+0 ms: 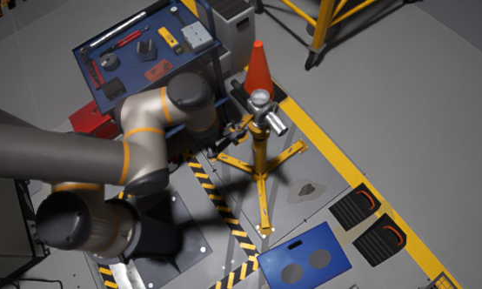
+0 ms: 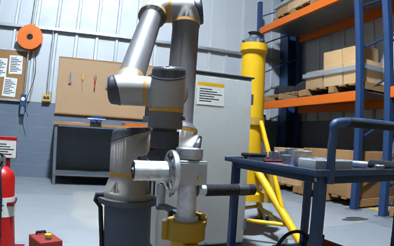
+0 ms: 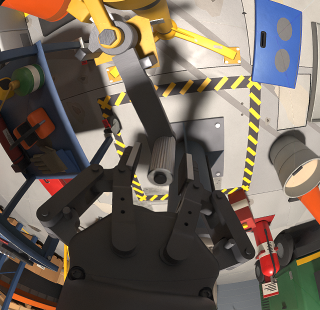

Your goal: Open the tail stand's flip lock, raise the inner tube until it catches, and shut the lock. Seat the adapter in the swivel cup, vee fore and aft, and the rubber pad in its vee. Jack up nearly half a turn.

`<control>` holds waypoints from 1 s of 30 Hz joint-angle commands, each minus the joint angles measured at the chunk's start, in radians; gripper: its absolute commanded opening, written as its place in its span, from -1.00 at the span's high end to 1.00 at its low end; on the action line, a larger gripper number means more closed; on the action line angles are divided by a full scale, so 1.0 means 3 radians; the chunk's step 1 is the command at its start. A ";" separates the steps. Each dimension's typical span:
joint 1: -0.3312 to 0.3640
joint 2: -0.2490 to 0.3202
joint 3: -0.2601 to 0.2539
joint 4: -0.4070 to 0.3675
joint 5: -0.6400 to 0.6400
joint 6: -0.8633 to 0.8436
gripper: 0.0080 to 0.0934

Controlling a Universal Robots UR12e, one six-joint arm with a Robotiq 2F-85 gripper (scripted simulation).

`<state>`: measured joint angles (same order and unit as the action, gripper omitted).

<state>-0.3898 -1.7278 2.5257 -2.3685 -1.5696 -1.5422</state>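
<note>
The yellow tail stand (image 1: 260, 153) stands on three splayed legs just outside the hazard-striped floor bay, its silver jack head (image 2: 189, 171) with handwheel (image 2: 173, 170) and black crank handle (image 2: 227, 189) on top. Its grey flip lock lever (image 3: 143, 103) hangs from the yellow collar (image 3: 119, 37) and ends in a ribbed knob (image 3: 161, 163). My gripper (image 3: 161, 161) is open, its fingers either side of that knob with daylight on both sides. The vee adapter (image 1: 145, 49) and the orange rubber pad (image 1: 158, 69) lie on the blue cart's top.
An orange cone (image 1: 258, 65) stands behind the stand, with the blue tool cart (image 1: 145, 52) to its left. A blue mat (image 1: 304, 257) and two black chocks (image 1: 367, 222) lie on the near floor. A red extinguisher (image 2: 1, 195) stands off to the side.
</note>
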 commanded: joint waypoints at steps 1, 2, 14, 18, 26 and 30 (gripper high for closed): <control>0.0000 -0.0001 -0.0002 -0.0001 0.0000 0.0000 0.06; 0.0000 -0.0001 -0.0002 -0.0001 0.0000 0.0000 0.06; 0.0000 -0.0115 -0.0062 0.0171 0.0000 0.0000 0.06; 0.0000 -0.0195 -0.0108 0.0296 0.0000 0.0000 0.06; 0.0000 -0.0292 -0.0171 0.0460 0.0000 0.0000 0.06; 0.0000 -0.0299 -0.0176 0.0473 0.0000 0.0000 0.06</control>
<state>-0.3898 -1.8181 2.4731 -2.2259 -1.5696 -1.5422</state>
